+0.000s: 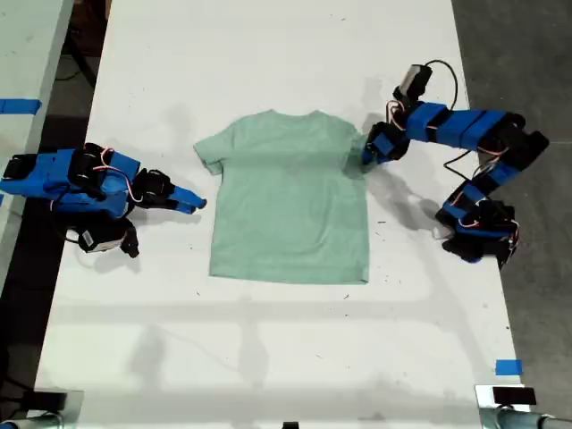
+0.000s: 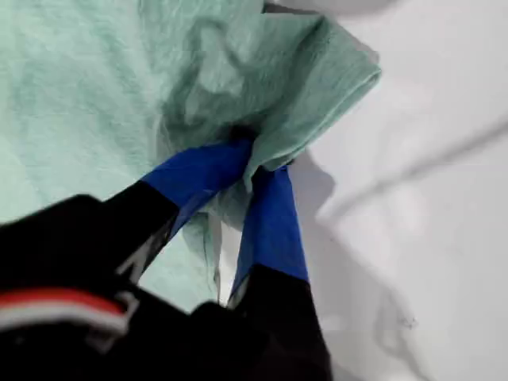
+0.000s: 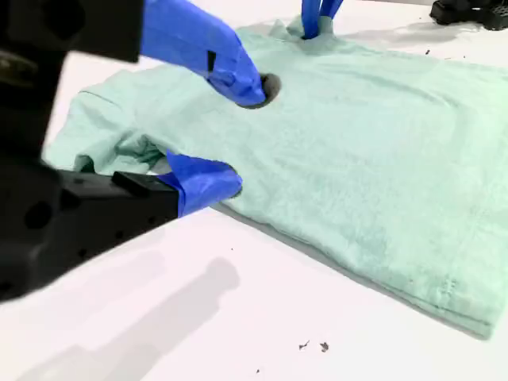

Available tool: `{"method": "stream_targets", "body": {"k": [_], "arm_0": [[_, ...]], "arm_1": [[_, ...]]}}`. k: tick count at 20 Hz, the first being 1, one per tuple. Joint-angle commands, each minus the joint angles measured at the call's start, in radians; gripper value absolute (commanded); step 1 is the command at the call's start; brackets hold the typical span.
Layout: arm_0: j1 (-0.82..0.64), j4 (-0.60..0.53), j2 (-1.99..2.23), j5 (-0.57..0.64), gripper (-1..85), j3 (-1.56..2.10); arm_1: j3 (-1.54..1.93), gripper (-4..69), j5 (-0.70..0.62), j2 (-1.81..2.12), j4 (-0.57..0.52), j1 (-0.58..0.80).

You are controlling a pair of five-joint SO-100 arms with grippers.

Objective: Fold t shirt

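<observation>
The white table [image 1: 268, 54] carries the t shirt [image 1: 290, 201], spread flat.

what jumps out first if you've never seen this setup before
The pale mint t shirt lies flat in the middle of the white table, neck towards the exterior view's top. My first pincer is shut on its sleeve at the exterior view's right, bunching the cloth there. My second pincer waits open beside the shirt's other edge, at the exterior view's left.
</observation>
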Motion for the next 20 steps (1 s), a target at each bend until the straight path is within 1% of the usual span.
{"method": "stream_targets", "body": {"k": [1, 2, 3, 6, 9, 11, 14, 18, 19, 20], "arm_0": [[0.000, -0.020, 0.005, 0.006, 15.1, 0.020], [-0.003, -0.020, 0.005, 0.006, 15.1, 0.020], [-0.005, -0.020, 0.005, 0.006, 15.1, 0.020], [-0.005, -0.020, 0.005, 0.006, 15.1, 0.020], [-0.003, -0.020, 0.005, 0.006, 15.1, 0.020], [-0.003, -0.020, 0.005, 0.006, 15.1, 0.020], [-0.002, -0.020, 0.005, 0.006, 15.1, 0.020], [0.003, -0.020, 0.005, 0.006, 15.1, 0.020], [0.003, -0.020, 0.005, 0.006, 15.1, 0.020], [0.003, -0.020, 0.005, 0.006, 15.1, 0.020]], "arm_1": [[-0.204, 1.1, 0.008, 0.026, 0.218, -0.018], [-0.299, 1.1, -0.014, 0.006, 0.284, -0.021], [-0.387, 1.1, -0.044, -0.014, 0.319, -0.032], [-0.595, 1.1, -0.126, -0.058, 0.342, -0.098], [-0.739, 1.1, -0.196, -0.132, 0.267, -0.198], [-0.798, 1.1, -0.258, -0.204, 0.178, -0.258], [-0.882, 1.2, -0.311, -0.376, 0.080, -0.350], [-1.003, 1.2, -0.299, -0.627, 0.055, -0.436], [-1.046, 6.5, -0.301, -0.670, 0.083, -0.448], [-1.071, 25.5, -0.307, -0.683, 0.104, -0.454]]}}
